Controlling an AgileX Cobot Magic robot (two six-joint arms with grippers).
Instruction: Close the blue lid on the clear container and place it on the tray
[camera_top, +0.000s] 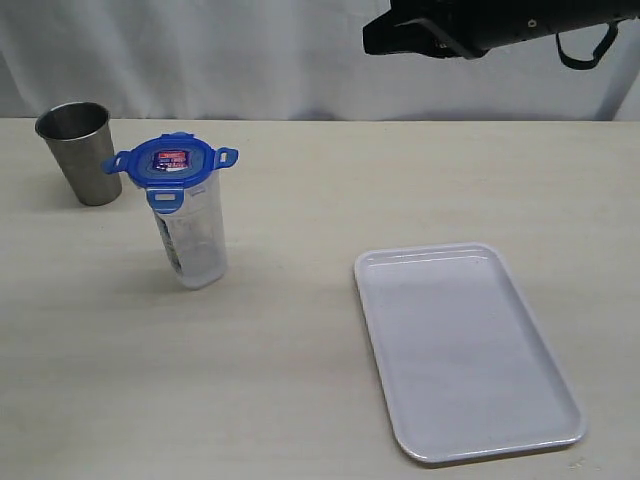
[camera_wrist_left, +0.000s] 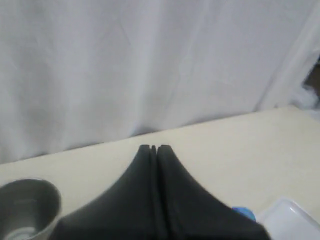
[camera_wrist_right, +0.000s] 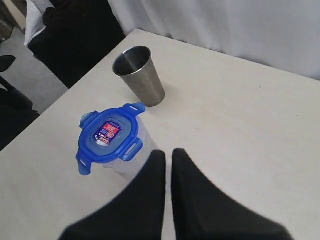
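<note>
Sitting: blue lid (camera_top: 171, 160) on clear container (camera_top: 192, 245) | tray (camera_top: 465, 350) well apart

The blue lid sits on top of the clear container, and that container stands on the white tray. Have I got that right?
Not quite. The lid does sit on top of the container, but the container stands on the bare table, not on the tray. The exterior view shows it well to the left of the tray, with nothing on the tray.
</note>
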